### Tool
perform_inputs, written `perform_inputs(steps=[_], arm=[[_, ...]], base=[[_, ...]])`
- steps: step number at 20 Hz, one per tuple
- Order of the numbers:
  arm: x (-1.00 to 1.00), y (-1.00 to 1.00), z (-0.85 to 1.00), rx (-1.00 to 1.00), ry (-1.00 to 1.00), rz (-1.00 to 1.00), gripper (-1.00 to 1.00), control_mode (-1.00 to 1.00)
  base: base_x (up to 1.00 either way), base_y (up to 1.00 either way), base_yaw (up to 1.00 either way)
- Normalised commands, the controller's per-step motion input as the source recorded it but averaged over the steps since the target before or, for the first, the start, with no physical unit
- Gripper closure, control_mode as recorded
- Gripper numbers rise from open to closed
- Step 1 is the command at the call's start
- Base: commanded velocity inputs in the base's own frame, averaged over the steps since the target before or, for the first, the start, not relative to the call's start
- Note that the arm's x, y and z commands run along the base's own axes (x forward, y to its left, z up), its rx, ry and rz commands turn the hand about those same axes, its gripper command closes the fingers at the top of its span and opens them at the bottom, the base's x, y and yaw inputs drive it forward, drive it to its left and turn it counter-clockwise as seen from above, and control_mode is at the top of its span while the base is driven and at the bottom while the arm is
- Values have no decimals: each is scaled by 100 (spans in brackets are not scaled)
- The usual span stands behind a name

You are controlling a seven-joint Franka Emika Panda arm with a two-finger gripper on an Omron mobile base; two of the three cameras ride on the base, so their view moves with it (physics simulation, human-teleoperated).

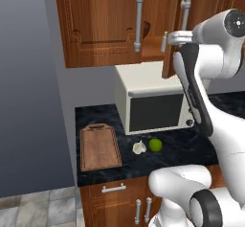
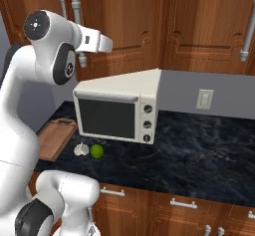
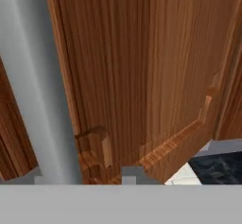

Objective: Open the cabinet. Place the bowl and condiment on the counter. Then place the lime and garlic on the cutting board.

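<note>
The gripper [image 1: 168,38] reaches to the inner edge of the cabinet's [image 1: 103,22] right-hand door, just beside that door's grey bar handle [image 1: 184,8]; whether the jaws clasp anything cannot be told. That door stands ajar. In the gap between the doors the dark curve of the bowl [image 1: 146,28] shows on the shelf inside. Below, on the counter [image 1: 182,147], a white microwave [image 1: 153,101] stands against the back edge. Before it lie the garlic [image 1: 139,147] and lime [image 1: 155,145], just beside each other. The cutting board [image 1: 99,147] lies bare near the counter's left edge.
</note>
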Motion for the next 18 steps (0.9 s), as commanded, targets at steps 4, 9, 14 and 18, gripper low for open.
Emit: perform_inputs(steps=[4,9,14,18], arm=[[-66,-68,0,0,-1,-5,100,-100],[-72,3,12,-6,0,-1,-100,-100],[-79,100,30,-47,2,4,-100,-100],[-44,100,14,-62,17,5,-100,-100]], base=[[0,0,0],[0,0,0],[0,0,0],[0,0,0]])
